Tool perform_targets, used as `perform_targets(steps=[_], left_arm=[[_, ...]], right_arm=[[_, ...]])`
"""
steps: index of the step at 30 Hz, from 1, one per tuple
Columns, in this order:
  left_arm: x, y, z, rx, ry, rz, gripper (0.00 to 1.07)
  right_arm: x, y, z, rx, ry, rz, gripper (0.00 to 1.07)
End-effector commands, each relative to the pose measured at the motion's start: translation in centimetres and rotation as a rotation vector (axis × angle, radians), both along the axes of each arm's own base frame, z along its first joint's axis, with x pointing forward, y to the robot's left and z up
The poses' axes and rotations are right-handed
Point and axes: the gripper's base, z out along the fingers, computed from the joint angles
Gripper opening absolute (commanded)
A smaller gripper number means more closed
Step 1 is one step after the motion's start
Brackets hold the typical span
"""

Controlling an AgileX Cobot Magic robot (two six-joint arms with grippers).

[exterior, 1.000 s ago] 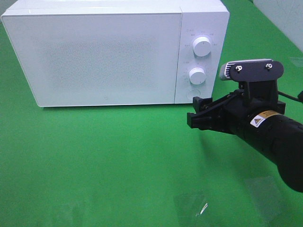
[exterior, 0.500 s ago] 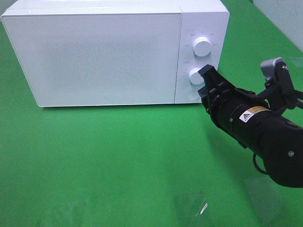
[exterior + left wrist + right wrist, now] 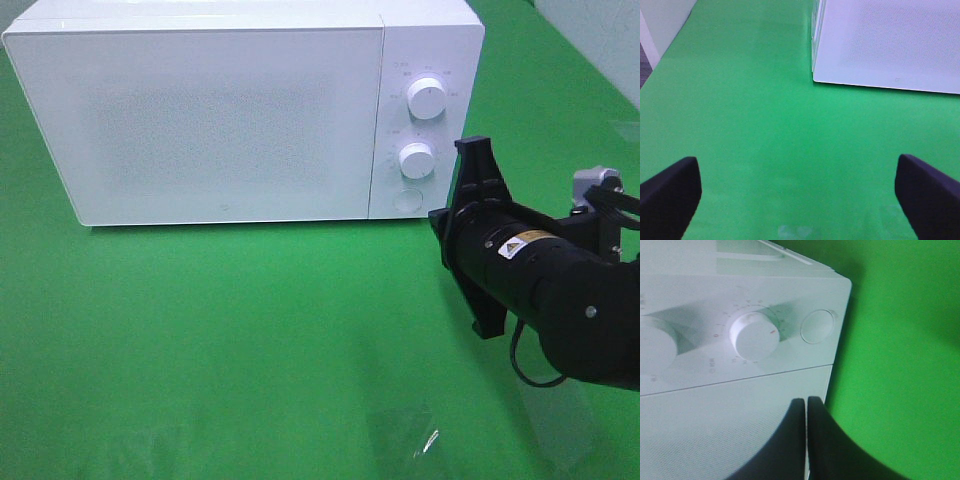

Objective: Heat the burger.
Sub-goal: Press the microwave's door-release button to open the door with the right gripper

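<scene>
Now, you see right gripper [image 3: 806, 407] with fingers pressed together, empty, before microwave [image 3: 220, 110] dial [image 3: 756, 335]: right wrist and exterior high views. Your left gripper [image 3: 796, 170] spread wide over green table [image 3: 750, 125]: left wrist view only. Where burger sits: cannot tell.

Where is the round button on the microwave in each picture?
Exterior high: the button sits right under the lower knob, at the bottom right of the microwave front.
Left wrist: not in it; only a door corner of the microwave shows.
Right wrist: the button is beside the knob, beyond the shut fingers.
Shared landmark: the white microwave, seen in all three views.
</scene>
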Motion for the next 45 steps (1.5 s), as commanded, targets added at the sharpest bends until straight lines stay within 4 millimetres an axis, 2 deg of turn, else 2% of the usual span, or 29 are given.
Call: perform_targets(steps=[1,3,19,24,28,35,45], left_arm=[[0.0,0.0,0.0,-0.001,-0.004,0.002,1.01],[0.0,0.0,0.0,-0.001,-0.004,0.002,1.01],[0.0,0.0,0.0,-0.001,-0.004,0.002,1.01],[0.0,0.0,0.0,-0.001,-0.004,0.002,1.01],[0.0,0.0,0.0,-0.001,-0.004,0.002,1.01],[0.0,0.0,0.0,-0.001,-0.004,0.002,1.01],[0.0,0.0,0.0,-0.001,-0.004,0.002,1.01]], right_arm=[[0.5,0.6,-0.3,0.053,0.032,-0.008,0.0],[1.1,1.3,-0.9,0.106,0.065,-0.026,0.0],[6.3,0.8,-2.0,0.107,0.072,-0.092,0.0],[7.1,0.6,-2.2,0.104,0.07,-0.103,0.0],[8.0,1.2,-2.9,0.101,0.072,-0.103,0.0],[8.5,1.4,-3.6,0.095,0.077,-0.111,0.0],[9.7,0.5,-4.5,0.085,0.081,-0.15,0.0]])
